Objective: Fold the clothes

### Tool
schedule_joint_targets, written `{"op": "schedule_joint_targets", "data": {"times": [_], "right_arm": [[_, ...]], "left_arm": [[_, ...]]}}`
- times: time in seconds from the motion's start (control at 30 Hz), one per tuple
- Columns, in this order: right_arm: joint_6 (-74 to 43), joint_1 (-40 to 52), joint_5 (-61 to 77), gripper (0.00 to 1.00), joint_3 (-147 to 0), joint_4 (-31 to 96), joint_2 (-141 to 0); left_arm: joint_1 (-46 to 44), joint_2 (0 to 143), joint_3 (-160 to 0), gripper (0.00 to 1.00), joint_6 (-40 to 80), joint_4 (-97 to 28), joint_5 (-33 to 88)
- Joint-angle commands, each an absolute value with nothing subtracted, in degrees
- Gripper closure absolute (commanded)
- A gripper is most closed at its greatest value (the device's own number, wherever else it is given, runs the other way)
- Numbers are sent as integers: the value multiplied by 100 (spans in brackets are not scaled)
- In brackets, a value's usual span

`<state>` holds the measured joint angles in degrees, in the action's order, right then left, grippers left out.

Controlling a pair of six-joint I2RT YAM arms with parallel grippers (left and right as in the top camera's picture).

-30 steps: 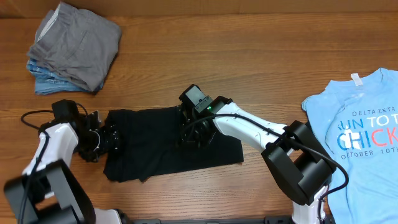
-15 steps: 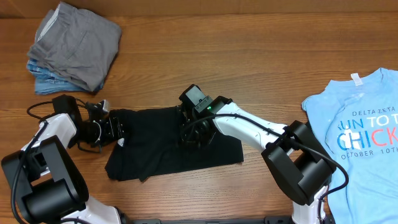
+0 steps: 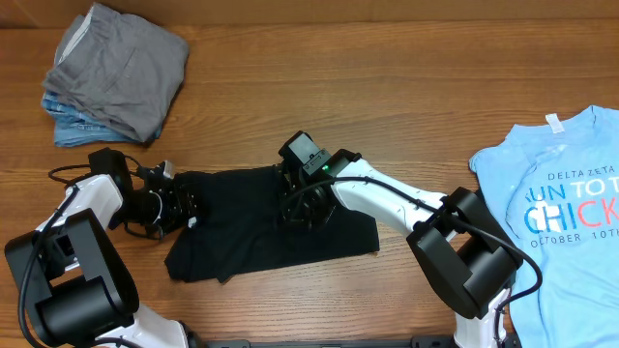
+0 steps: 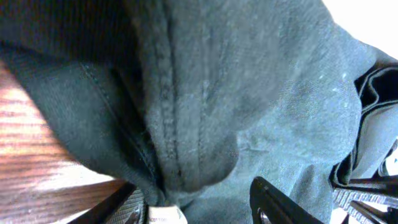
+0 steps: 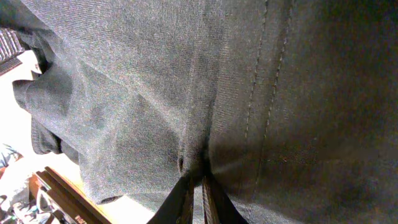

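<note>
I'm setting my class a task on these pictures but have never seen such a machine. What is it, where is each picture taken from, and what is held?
Two robot arms work at a wooden table, each ending in a two-finger gripper. One picture looks down from above; the other two come from cameras on the wrists. A black T-shirt lies in the middle, a folded pile of grey and blue pieces at the far left, a light-blue tee on the right. The right gripper is pinched shut on the black T-shirt. The left gripper has a fold of its edge between its fingers; whether it grips is unclear.
</note>
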<state>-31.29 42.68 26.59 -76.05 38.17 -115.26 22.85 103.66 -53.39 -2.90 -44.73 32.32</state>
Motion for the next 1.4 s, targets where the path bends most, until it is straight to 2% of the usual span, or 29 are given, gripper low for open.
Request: {"op": "schedule_joint_targets", "data": {"times": [0.0,0.2,0.3,0.37,0.53,0.67,0.73,0.8,0.93,1.03,1.37], "right_arm": [[-3133,4235,2709,90,-7620,3820,-11500],[-3133,4235,2882,90,-7620,3850,-11500],[-3135,4235,2882,90,-7620,3889,-11500],[-3133,4235,2882,90,-7620,3905,-11500],[-3135,4235,2882,90,-7620,3905,-11500],[-3135,4235,2882,90,-7620,3903,-11500],[-3138,4235,2884,90,-7620,3905,-11500],[-3138,4235,2884,90,-7620,3909,-11500],[-3138,4235,2928,90,-7620,3905,-11500],[-3135,4235,2926,90,-7625,3905,-11500],[-2978,3942,2670,91,-7883,4222,-11019]], "left_arm": [[2324,10936,-4871,43,-128,-4633,1280],[2871,10936,-4871,39,-156,-4689,1470],[3144,10936,-4871,39,-464,-4694,1944],[3190,10936,-4866,32,-644,-4700,2235],[2882,10940,-4753,25,-668,-4600,2244],[2401,10940,-4709,25,-661,-4510,2029],[2182,10940,-4711,28,-620,-4499,1887],[2067,10940,-4735,37,-620,-4510,1817],[2040,10938,-4895,75,-620,-4687,1780],[2067,10938,-5124,95,-593,-4936,1787],[2064,10726,-7032,96,-598,-6687,1898]]}}
